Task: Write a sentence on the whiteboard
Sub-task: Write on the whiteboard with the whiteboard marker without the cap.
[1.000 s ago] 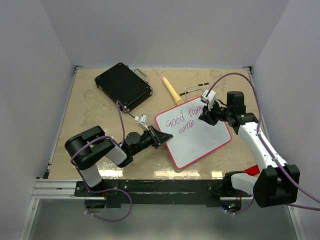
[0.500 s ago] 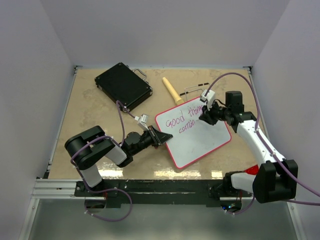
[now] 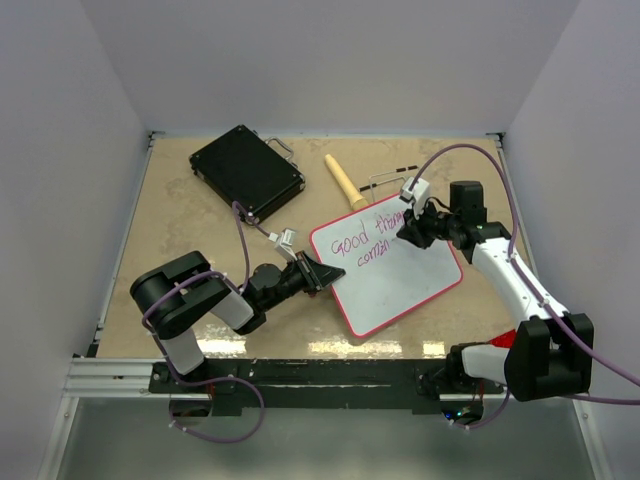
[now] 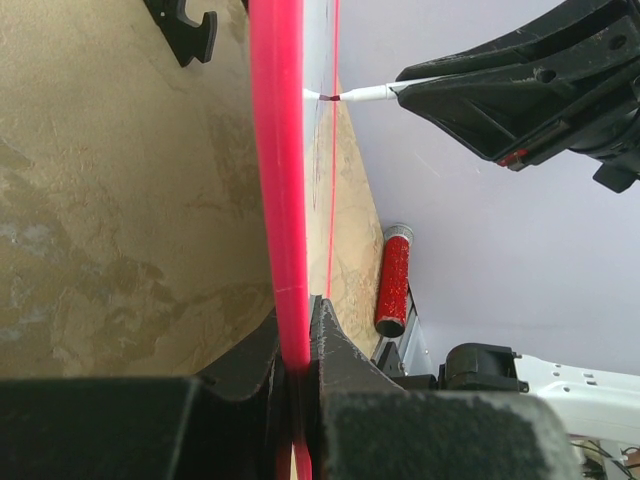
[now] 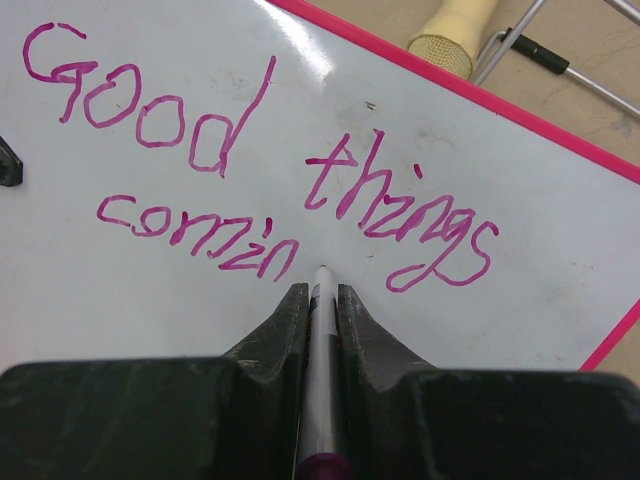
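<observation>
Top external view. The whiteboard [image 3: 400,290] is lying askew on the table [image 3: 180,230], right of centre, between the two arms. The left end effector [image 3: 325,272] is reaching in low from the left and meeting the board's left rim. The right end effector [image 3: 408,232] is hovering over the board's far right part, just above the sentence [image 3: 365,240]. A black hard case [image 3: 246,170] is sitting well apart at the far left, and a cream-coloured handle [image 3: 343,181] is lying just beyond the board's far edge.

Left wrist view. The left end effector [image 4: 296,350] is clamping the board's red-pink rim [image 4: 278,150] between its closed fingers. The marker [image 4: 350,95] is touching the white face, with the right end effector [image 4: 440,90] gripping it. A red glittery cylinder [image 4: 393,280] is lying beyond the board.

Right wrist view. The right end effector [image 5: 320,300] is holding the marker [image 5: 320,330] tightly between its fingers, the tip pressing on the whiteboard [image 5: 150,330] just after the last letter. The sentence [image 5: 250,170] is reading "Good things" on the first line and "comin" on the second. A thin metal wire piece [image 5: 540,50] is showing beside the cream-coloured handle [image 5: 455,30] past the rim.
</observation>
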You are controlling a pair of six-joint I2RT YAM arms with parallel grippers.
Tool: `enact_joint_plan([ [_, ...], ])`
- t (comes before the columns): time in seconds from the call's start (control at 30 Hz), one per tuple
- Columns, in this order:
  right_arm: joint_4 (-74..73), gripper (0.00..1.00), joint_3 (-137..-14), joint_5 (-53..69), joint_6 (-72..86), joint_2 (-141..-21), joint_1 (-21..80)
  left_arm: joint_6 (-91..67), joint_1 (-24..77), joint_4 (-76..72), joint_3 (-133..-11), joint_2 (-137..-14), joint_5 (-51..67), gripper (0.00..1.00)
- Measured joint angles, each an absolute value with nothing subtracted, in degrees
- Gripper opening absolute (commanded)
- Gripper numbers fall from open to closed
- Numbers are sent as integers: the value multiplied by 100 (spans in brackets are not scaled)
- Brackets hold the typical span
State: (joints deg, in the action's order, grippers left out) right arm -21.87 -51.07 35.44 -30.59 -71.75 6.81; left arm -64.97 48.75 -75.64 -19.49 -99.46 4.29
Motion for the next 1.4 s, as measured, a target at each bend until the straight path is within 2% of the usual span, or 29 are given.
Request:
enact_joint_plan([
  [0.83, -2528, 0, -5116, 3767, -3457, -7188, 740, -6541, 4875, -7557, -1949, -9955, 423, 0],
  [1.4, -2416, 0, -5113, 3365, -3293, -7087, 751, -6495, 4875, -7568, -1949, -9955, 432, 0],
])
